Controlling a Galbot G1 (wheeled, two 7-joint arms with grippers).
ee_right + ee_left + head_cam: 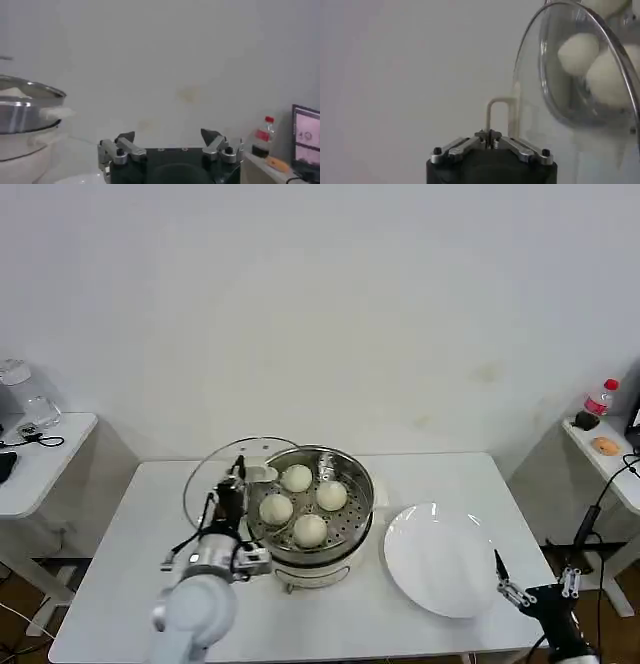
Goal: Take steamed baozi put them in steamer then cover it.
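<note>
Four baozi (303, 504) sit in the steamer (358, 519), cover (205, 474) at its left, plate (440, 569) at its right.

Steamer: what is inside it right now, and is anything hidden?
Four baozi sit on the perforated tray inside the steamer. The cover, held tilted by its handle by the left gripper, does not hide them. Whatever lies under the tray cannot be seen.
</note>
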